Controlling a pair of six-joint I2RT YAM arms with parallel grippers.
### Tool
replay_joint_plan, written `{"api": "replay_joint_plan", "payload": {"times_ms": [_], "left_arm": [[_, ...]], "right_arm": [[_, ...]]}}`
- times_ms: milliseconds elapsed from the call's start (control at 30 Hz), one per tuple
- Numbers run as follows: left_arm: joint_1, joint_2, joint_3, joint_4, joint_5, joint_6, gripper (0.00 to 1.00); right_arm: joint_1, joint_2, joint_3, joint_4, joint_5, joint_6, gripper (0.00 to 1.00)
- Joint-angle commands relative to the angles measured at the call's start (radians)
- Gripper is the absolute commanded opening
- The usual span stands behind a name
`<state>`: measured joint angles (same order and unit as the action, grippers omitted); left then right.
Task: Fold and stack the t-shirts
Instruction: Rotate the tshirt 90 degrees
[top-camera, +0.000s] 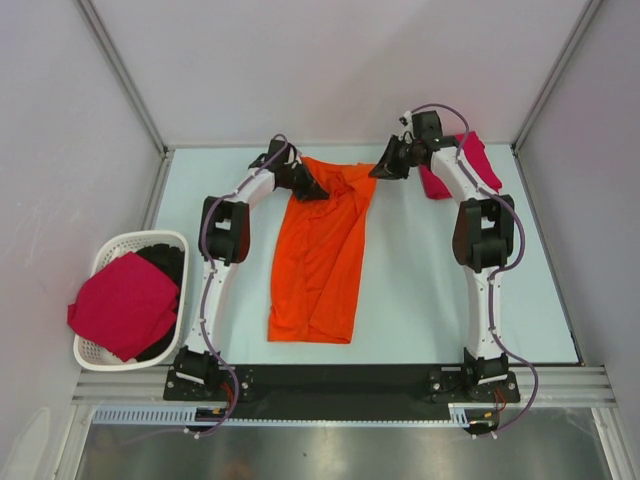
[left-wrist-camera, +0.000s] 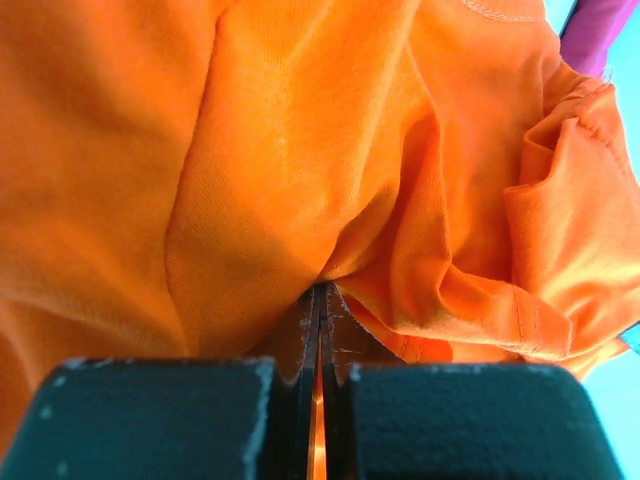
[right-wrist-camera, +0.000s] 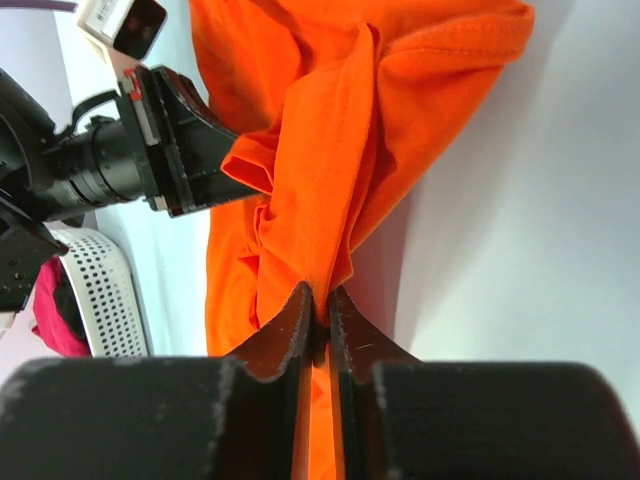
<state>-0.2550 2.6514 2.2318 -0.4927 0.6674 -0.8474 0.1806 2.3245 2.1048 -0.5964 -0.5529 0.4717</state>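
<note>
A bright orange t-shirt (top-camera: 318, 255) lies lengthwise in the middle of the table, its far end bunched and lifted between the two arms. My left gripper (top-camera: 320, 190) is shut on the far left part of that cloth, which fills the left wrist view (left-wrist-camera: 280, 150) with a fold pinched at the tips (left-wrist-camera: 322, 295). My right gripper (top-camera: 377, 172) is shut on the far right corner, a fold of orange t-shirt (right-wrist-camera: 330, 130) caught between its tips (right-wrist-camera: 320, 300). A crimson-pink t-shirt (top-camera: 472, 160) lies at the back right, under the right arm. Another crimson-pink t-shirt (top-camera: 125, 305) drapes over the basket.
A white slatted basket (top-camera: 100, 262) stands off the table's left edge, with dark cloth (top-camera: 165, 262) inside. White walls close in the table at the back and sides. The arm bases sit on a black rail (top-camera: 340, 380) at the near edge.
</note>
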Motion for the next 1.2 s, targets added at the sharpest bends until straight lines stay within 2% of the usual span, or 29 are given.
{"api": "replay_joint_plan", "payload": {"times_ms": [0, 67, 100, 133, 167, 200, 233, 267, 333, 367, 467, 500, 533, 633, 700, 733, 767, 967, 1167], "left_arm": [[-0.006, -0.053, -0.005, 0.011, 0.03, 0.013, 0.0], [-0.007, -0.061, 0.011, 0.023, 0.049, 0.014, 0.0], [-0.007, -0.068, 0.006, 0.051, 0.055, 0.013, 0.0], [-0.007, -0.088, -0.003, 0.071, 0.079, 0.01, 0.0], [-0.007, -0.099, -0.006, 0.086, 0.087, 0.01, 0.0], [-0.007, -0.116, -0.015, 0.118, 0.093, 0.01, 0.02], [-0.007, -0.129, -0.023, 0.147, 0.11, 0.005, 0.1], [-0.006, -0.158, -0.026, 0.167, 0.116, 0.002, 0.28], [-0.003, -0.179, -0.015, 0.212, 0.123, 0.007, 0.4], [-0.001, -0.194, -0.011, 0.224, 0.12, 0.008, 0.56], [0.016, -0.177, 0.041, 0.226, 0.074, 0.014, 0.73], [0.025, -0.162, 0.073, 0.211, 0.057, 0.008, 0.74], [0.029, -0.144, 0.09, 0.206, 0.052, -0.001, 0.74], [0.04, -0.073, 0.134, 0.221, 0.063, -0.05, 0.62], [0.04, -0.033, 0.149, 0.243, 0.07, -0.077, 0.23], [0.04, -0.024, 0.149, 0.246, 0.067, -0.087, 0.08], [0.042, -0.015, 0.15, 0.25, 0.064, -0.097, 0.0], [0.063, 0.012, 0.144, 0.247, 0.058, -0.13, 0.0], [0.076, 0.013, 0.143, 0.151, 0.026, -0.065, 0.0]], "right_arm": [[-0.013, -0.004, 0.069, -0.1, -0.024, -0.016, 0.15], [-0.01, 0.01, 0.07, -0.111, -0.039, -0.022, 0.24], [-0.012, 0.027, 0.073, -0.141, -0.032, -0.021, 0.43], [-0.01, 0.039, 0.108, -0.17, -0.024, -0.022, 0.52], [-0.012, 0.055, 0.13, -0.202, -0.006, -0.036, 0.56], [-0.012, 0.061, 0.147, -0.244, 0.008, -0.041, 0.69], [-0.012, 0.067, 0.158, -0.262, 0.019, -0.045, 0.74], [-0.012, 0.065, 0.158, -0.273, 0.046, -0.056, 0.78], [-0.013, 0.047, 0.153, -0.289, 0.083, -0.073, 0.84], [-0.013, 0.044, 0.152, -0.292, 0.09, -0.077, 0.86], [-0.015, 0.047, 0.155, -0.28, 0.102, -0.087, 0.89], [-0.013, 0.05, 0.156, -0.26, 0.1, -0.084, 0.88], [-0.015, 0.056, 0.161, -0.256, 0.126, -0.079, 0.88], [-0.013, 0.09, 0.17, -0.226, 0.149, -0.076, 0.89], [-0.009, 0.102, 0.138, -0.15, 0.14, -0.077, 0.89], [-0.006, 0.11, 0.135, -0.126, 0.136, -0.068, 0.89], [0.002, 0.119, 0.136, -0.108, 0.13, -0.064, 0.89], [0.023, 0.272, 0.276, -0.103, 0.126, -0.032, 0.88], [0.023, 0.338, 0.3, -0.033, 0.162, 0.005, 0.88]]}}
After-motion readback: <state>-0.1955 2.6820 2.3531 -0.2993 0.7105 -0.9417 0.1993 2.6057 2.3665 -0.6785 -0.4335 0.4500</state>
